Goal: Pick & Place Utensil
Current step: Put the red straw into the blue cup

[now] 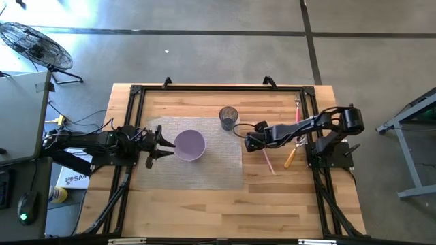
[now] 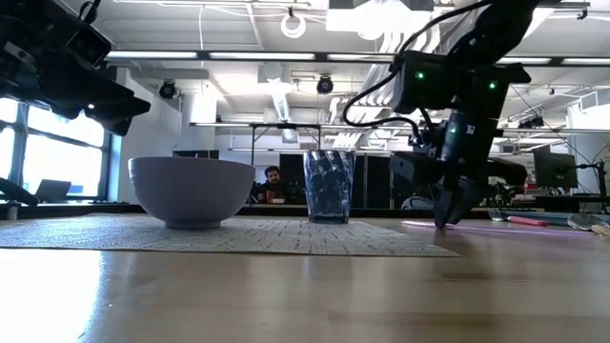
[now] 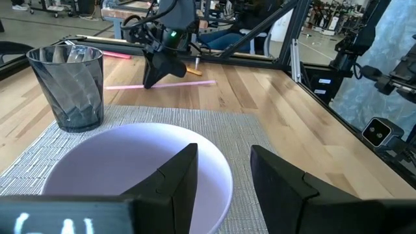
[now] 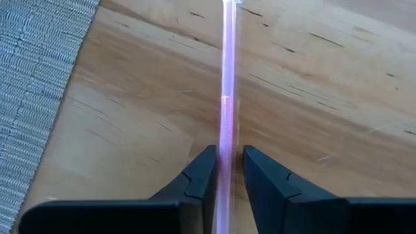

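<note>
A pink straw point(image 1: 268, 163) lies flat on the wood just right of the grey placemat point(image 1: 211, 170). My right gripper point(image 1: 249, 142) points down at the table and is still open around the straw; the low view shows its tips point(image 2: 448, 217) at the table top. A lilac bowl point(image 1: 189, 145) and a dark clear glass point(image 1: 228, 117) stand on the mat. My left gripper point(image 1: 160, 144) is open at the bowl's left rim, with its fingers point(image 3: 175, 182) above the bowl point(image 3: 117, 169), touching nothing. My right gripper point(image 4: 229, 153) has the pink straw point(image 4: 227, 97) between its two fingers, one on each side, across its length. The fingers come from above, pointing down. The straw still lies on the table, and it runs out on both sides of the gripper in the left wrist view point(image 3: 188, 83).
An orange-handled utensil point(image 1: 290, 158) and a red one point(image 1: 298, 112) lie on the wood near the right arm's base. A black frame rail point(image 1: 218, 88) borders the table. Bare wood lies toward the near edge point(image 1: 225, 211). A person point(image 2: 274, 179) sits far behind the table.
</note>
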Robot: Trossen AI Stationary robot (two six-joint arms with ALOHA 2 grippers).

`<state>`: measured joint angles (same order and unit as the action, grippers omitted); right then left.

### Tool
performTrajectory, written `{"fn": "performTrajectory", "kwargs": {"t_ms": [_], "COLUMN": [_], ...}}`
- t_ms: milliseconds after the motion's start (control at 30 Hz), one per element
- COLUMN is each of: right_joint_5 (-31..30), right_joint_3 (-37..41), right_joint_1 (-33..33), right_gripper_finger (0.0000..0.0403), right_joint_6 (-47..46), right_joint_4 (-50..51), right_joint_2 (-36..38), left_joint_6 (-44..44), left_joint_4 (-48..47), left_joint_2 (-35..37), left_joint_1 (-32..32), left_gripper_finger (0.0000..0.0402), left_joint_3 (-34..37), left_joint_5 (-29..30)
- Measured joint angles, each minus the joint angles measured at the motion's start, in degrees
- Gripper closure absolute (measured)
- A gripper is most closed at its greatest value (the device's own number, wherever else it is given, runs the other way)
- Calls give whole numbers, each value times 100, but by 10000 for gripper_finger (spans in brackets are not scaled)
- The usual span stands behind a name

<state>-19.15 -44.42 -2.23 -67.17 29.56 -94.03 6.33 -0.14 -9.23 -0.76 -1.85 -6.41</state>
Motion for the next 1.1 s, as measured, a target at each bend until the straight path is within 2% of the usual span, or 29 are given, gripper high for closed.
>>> {"fn": "performTrajectory", "kwargs": {"t_ms": [367, 500, 633, 767, 900, 1000, 1100], "right_joint_5": [139, -17, -288, -1034, -2136, -3093, -3977], "right_joint_3": [135, 128, 165, 156, 157, 150, 150], "right_joint_1": [-3, 10, 39, 289, 704, 1054, 1305], "right_gripper_finger": [381, 396, 394, 390, 395, 397, 394], "right_joint_6": [-157, -145, -67, 50, 224, 685, 1583], "right_joint_4": [-51, -70, -30, -102, -314, -845, -1762], "right_joint_2": [21, 30, 224, 668, 1146, 1458, 1651], "left_joint_6": [0, 0, 0, 0, 0, 0, 0], "left_joint_4": [0, 0, 0, 0, 0, 0, 0], "left_joint_2": [-1, 0, -1, -1, -2, 0, -2], "left_joint_1": [0, 1, 1, 1, 0, 1, 1], "left_gripper_finger": [262, 262, 262, 262, 262, 262, 262], "left_joint_3": [0, 0, 0, -1, 0, 0, 0], "left_joint_5": [0, -1, -1, -1, -1, -1, -1]}}
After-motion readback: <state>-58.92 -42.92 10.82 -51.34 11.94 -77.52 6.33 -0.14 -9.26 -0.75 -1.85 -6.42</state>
